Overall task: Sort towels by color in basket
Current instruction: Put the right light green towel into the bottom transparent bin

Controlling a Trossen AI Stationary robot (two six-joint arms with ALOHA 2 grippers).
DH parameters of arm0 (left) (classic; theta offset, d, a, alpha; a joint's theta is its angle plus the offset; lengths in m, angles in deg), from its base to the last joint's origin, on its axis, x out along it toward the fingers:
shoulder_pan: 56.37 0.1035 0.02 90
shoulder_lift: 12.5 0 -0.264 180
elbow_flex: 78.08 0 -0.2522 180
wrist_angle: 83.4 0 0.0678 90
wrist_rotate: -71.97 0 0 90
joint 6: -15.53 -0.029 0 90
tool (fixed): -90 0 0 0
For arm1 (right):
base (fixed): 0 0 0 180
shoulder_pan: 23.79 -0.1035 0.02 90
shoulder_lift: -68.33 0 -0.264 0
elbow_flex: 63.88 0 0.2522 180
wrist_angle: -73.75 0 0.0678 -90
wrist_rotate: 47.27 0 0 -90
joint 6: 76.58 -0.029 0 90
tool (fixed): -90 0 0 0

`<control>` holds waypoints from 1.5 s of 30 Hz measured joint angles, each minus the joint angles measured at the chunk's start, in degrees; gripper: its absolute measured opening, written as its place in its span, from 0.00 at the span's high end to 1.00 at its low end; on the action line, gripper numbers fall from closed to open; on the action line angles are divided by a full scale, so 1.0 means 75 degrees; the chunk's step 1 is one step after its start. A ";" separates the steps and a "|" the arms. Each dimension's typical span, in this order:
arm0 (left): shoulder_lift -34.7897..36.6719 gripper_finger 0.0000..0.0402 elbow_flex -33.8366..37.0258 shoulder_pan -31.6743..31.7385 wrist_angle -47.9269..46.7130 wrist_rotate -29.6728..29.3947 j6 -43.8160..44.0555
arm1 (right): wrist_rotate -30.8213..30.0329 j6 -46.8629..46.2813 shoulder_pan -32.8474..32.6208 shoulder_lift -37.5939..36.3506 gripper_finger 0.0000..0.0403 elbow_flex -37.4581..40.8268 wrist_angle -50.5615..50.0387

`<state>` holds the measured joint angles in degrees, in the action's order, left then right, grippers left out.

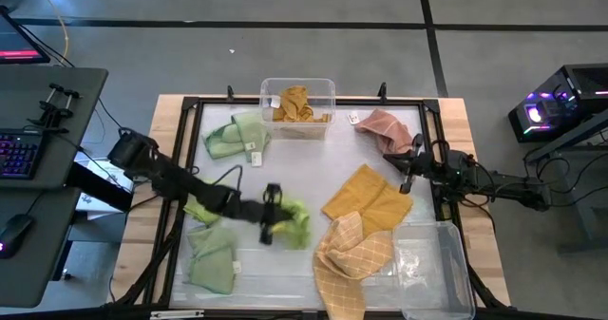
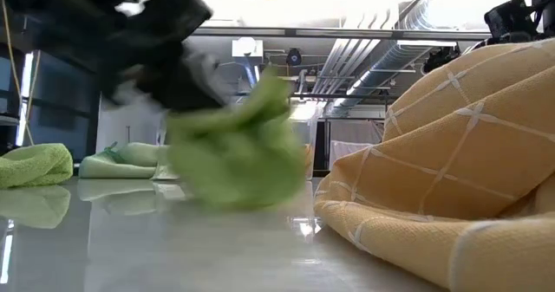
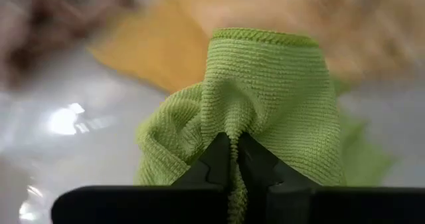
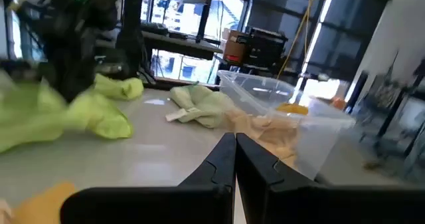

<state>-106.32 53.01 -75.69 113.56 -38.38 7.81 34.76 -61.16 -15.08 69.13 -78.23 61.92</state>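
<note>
While we look straight down, our left gripper (image 1: pixel 271 216) sits near the table's middle, pinching a bright green towel (image 1: pixel 293 219) that spreads out just to its right. A second green towel (image 1: pixel 211 260) lies near the front left corner, and a paler green pair (image 1: pixel 237 136) sits at the back left. A clear bin (image 1: pixel 298 94) at the back edge holds a mustard towel (image 1: pixel 294 104). One flat mustard towel (image 1: pixel 368 196) lies right of centre, touching a checked mustard towel (image 1: pixel 350 259) in front of it. A pink towel (image 1: pixel 386 128) lies at the back right, just beside our right gripper (image 1: pixel 407 168), which hovers over the table's right side. A second clear bin (image 1: pixel 435 268) stands at the front right corner.

From table height, the held green towel (image 2: pixel 238 149) hangs bunched under our dark left arm (image 2: pixel 139 41), its lower edge at the tabletop. The checked towel (image 2: pixel 442 179) fills the right side, and another green towel (image 2: pixel 35 164) rests far left.

Through the left wrist camera, our fingers (image 3: pixel 216 161) are clamped tight on a fold of the green towel (image 3: pixel 265 111), with mustard cloth (image 3: pixel 153 48) blurred beyond.

Through the right wrist camera, our fingers (image 4: pixel 222 159) meet tip to tip, holding nothing. Beyond them we see the bin (image 4: pixel 285 108), a pale green towel (image 4: pixel 202 104) and the bright green towel (image 4: pixel 66 117).
</note>
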 joint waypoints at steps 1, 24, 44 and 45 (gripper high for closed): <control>0.0000 0.99 0.0000 0.0170 0.0574 -0.0013 -0.0166 | 0.0004 0.0167 0.0000 0.0000 1.00 0.0002 0.0000; -0.0023 1.00 -0.0705 0.1809 0.5203 0.1981 -0.2007 | 0.0871 -0.4032 -0.1392 0.3846 0.74 -0.0796 0.5684; -0.0023 1.00 -0.0705 0.1551 0.4798 0.2005 -0.1857 | 0.0133 -0.0946 -0.2469 0.9587 0.35 -0.5218 0.3909; -0.0023 1.00 -0.0705 0.1551 0.4793 0.2040 -0.1853 | 0.0119 -0.0864 -0.2495 0.9773 0.35 -0.5325 0.3899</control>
<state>-106.50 47.72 -64.05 149.51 -23.08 -6.09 35.66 -67.63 -33.80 142.43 -118.17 91.17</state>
